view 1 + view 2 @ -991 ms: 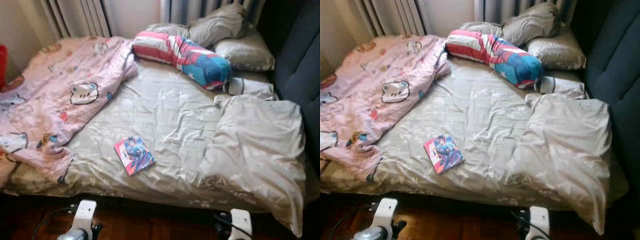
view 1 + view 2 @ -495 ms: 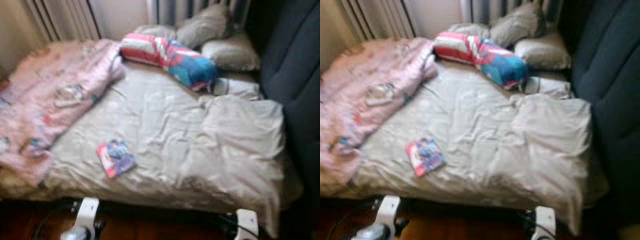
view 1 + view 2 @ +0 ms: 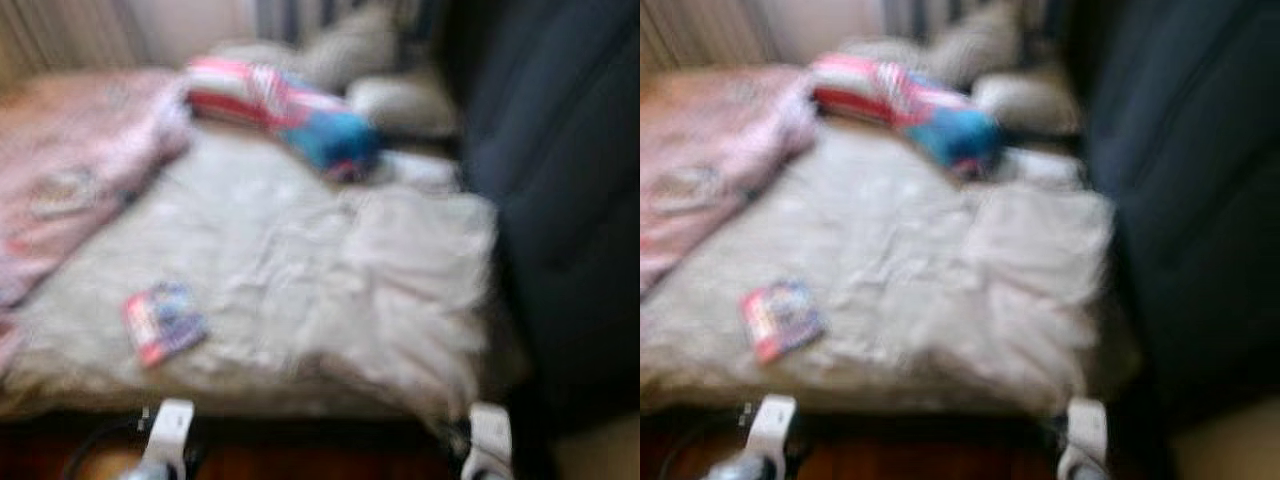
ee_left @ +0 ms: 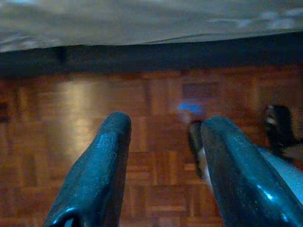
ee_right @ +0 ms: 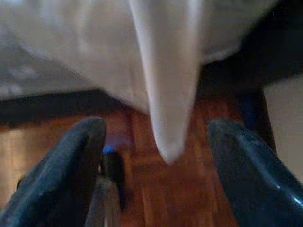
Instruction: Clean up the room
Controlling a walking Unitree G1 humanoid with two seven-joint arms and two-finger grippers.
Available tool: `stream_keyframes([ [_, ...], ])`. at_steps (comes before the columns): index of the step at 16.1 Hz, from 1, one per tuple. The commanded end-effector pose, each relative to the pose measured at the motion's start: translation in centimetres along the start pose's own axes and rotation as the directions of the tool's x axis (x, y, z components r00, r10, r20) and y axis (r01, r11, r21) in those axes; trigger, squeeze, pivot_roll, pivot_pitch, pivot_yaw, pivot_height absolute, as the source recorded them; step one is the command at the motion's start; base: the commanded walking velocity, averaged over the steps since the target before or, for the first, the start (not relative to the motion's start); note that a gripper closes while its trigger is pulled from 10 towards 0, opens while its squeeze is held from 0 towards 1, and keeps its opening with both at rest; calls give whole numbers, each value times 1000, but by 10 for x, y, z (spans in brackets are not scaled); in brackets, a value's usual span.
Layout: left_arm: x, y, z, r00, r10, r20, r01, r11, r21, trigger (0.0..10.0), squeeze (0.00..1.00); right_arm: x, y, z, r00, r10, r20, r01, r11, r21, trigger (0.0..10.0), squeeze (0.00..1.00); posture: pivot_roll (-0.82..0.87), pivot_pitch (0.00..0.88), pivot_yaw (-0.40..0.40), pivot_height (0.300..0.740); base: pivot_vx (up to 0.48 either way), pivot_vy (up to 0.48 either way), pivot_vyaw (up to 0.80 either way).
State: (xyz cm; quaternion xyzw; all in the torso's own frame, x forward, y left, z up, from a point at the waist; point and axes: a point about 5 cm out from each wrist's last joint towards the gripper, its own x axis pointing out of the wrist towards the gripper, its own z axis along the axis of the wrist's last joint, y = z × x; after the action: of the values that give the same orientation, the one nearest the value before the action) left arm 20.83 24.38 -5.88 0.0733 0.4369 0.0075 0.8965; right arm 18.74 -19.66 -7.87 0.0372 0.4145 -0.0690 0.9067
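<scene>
- While the head views are smeared, the bed (image 3: 300, 250) reads: grey sheet, pink blanket (image 3: 70, 170) on the robot's left, striped bolster (image 3: 280, 110) and pillows (image 3: 390, 95) at the far end.
- Colourful book (image 3: 162, 322): flat on the sheet near the front edge, left of centre.
- Left hand (image 4: 163, 142): low over the parquet floor (image 4: 156, 94), fingers spread, empty.
- Right hand (image 5: 156, 142): low, fingers apart, a hanging sheet corner (image 5: 168, 94) between them, ungripped.
- Risk: that corner could snag; blur could spoil a reach.
- Containers: none discernible.
</scene>
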Motion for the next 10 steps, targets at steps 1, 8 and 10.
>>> stream_keyframes([
  [1, -1, 2, -3, 1000, 4, -9, -4, 1000, -1, 10000, 0, -2, -3, -8, 1000, -11, -25, 12, 1000, 12, 10000, 0, -33, 108, 5, 740, 0, 0, -788],
  [8, -1, 3, -5, 1000, -2, -20, 2, 1000, 12, 10000, 0, 5, -2, 37, 989, -9, 148, -2, 997, 77, 10000, 0, -40, 128, 14, 740, 0, 0, 0],
  [10, -1, 4, -6, 1000, -1, -22, 1, 1000, 13, 10000, 0, 6, -1, 49, 982, -1, 190, -13, 997, 71, 10000, 0, -39, 131, 15, 740, 0, 0, 0],
])
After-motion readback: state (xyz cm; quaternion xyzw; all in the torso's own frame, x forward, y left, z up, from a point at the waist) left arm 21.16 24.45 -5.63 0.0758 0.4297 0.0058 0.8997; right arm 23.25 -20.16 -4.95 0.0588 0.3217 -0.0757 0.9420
